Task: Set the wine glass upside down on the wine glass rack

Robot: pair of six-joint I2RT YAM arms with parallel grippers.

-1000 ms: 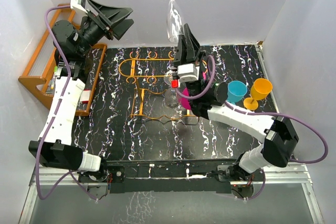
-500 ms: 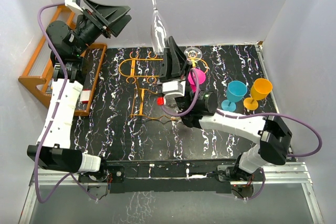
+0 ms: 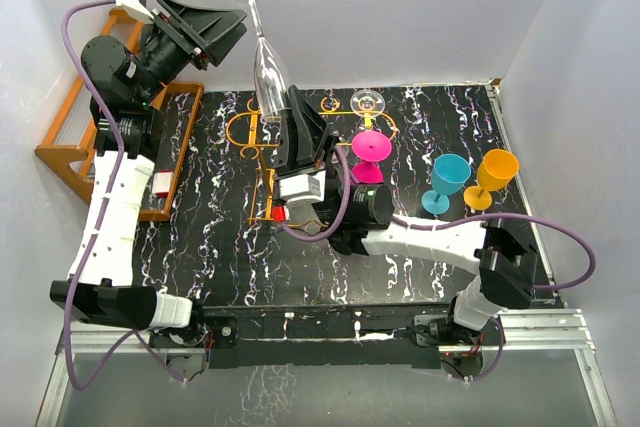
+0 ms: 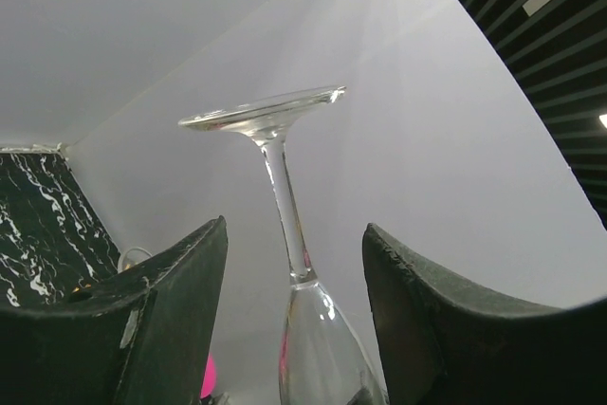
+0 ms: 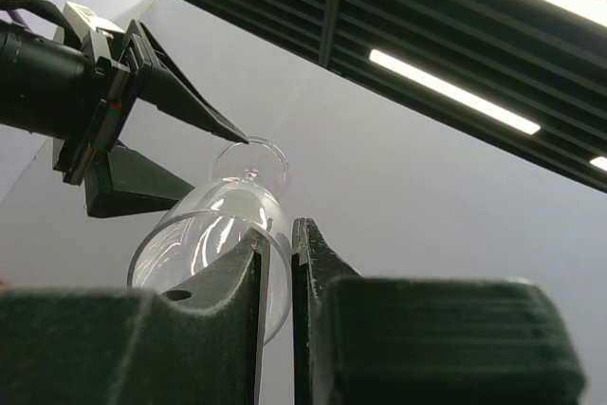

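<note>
The clear wine glass (image 3: 266, 65) is in the air, foot up and leaning left, above the orange-gold wire wine glass rack (image 3: 243, 132). My right gripper (image 3: 296, 123) is shut on the rim of its bowl, one finger inside and one outside, as the right wrist view shows (image 5: 278, 230). My left gripper (image 3: 236, 31) is open at the upper left, level with the stem. In the left wrist view the stem (image 4: 285, 220) stands between the two fingers (image 4: 295, 227) without touching either, the foot (image 4: 261, 116) above them.
A second clear glass (image 3: 368, 102) stands at the rack's far right end. A pink goblet (image 3: 370, 147), a blue one (image 3: 450, 175) and an orange one (image 3: 497, 169) stand to the right. A brown wooden rack (image 3: 70, 142) sits at the left wall.
My right arm has swung left with the glass, bringing its stem and foot over to the left gripper. The left gripper's fingers have narrowed around the stem.
</note>
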